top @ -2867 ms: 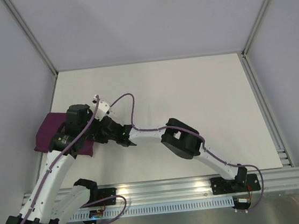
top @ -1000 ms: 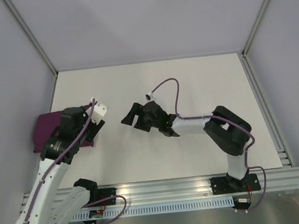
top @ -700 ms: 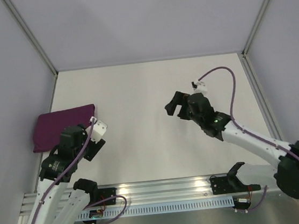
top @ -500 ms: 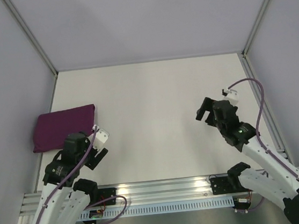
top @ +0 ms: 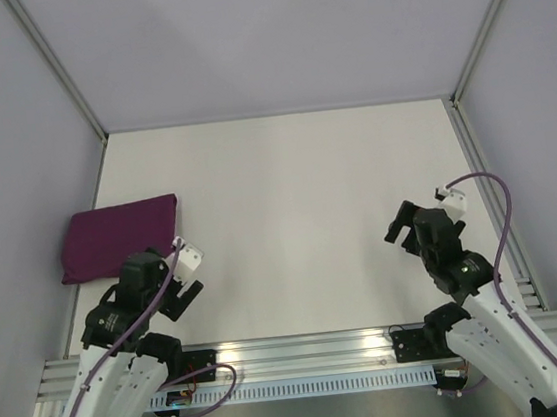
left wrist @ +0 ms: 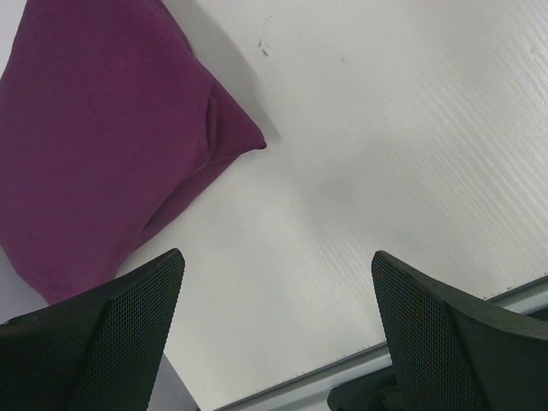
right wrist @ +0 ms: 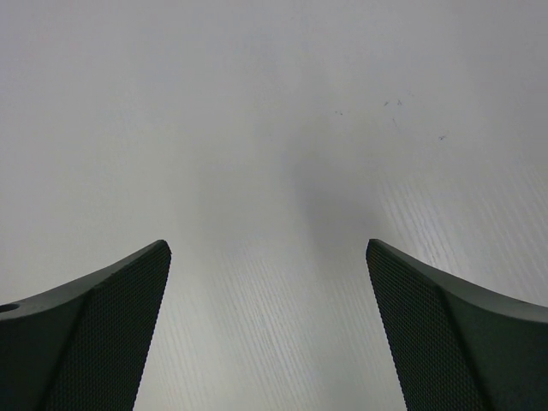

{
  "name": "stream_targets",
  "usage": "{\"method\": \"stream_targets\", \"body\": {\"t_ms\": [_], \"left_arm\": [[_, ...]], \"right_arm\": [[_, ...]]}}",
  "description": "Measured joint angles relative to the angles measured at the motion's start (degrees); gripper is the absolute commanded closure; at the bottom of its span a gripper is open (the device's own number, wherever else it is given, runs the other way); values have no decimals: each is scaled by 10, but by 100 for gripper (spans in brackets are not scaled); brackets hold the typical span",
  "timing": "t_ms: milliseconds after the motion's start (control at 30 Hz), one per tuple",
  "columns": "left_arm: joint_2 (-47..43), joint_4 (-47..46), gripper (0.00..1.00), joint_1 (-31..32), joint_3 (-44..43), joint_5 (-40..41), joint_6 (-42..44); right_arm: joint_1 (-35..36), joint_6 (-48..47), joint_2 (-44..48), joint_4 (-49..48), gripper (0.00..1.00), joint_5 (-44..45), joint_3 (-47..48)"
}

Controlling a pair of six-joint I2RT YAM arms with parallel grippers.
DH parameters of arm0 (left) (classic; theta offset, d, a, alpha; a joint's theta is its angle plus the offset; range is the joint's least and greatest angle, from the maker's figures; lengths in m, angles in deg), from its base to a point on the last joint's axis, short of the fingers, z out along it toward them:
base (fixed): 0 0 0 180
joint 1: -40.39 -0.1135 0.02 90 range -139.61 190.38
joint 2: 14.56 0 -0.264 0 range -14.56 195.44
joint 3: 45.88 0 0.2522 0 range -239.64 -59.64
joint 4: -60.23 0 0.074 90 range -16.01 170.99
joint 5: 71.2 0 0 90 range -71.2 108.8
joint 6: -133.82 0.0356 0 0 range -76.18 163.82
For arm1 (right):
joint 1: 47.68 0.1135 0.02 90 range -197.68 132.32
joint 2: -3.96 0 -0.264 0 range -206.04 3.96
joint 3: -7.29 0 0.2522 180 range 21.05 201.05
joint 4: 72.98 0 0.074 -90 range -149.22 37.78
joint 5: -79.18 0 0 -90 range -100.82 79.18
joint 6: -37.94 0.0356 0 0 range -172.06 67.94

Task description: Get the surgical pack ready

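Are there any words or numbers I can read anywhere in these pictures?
None can be read.
The purple bundle is plain cloth with no label showing.
The white table shows no writing.
Any marks on the little parts by the metal rail are too small to read.

Purple bundle (left wrist: 103,145) partly beyond the left wrist view's upper-left edge.

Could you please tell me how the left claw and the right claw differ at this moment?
The left claw hangs close beside the dark purple folded cloth bundle at the left edge of the white table; the right claw hangs over bare table on the right, far from it. The left wrist view shows the bundle's corner ahead; the right wrist view shows only tabletop. Both stand open and empty.
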Motion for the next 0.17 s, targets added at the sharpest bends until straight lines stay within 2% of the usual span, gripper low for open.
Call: {"method": "stream_targets", "body": {"t_ms": [167], "left_arm": [[3, 0, 0, 0, 0, 0, -2]], "right_arm": [[0, 0, -9, -10, 0, -1, -16]]}}
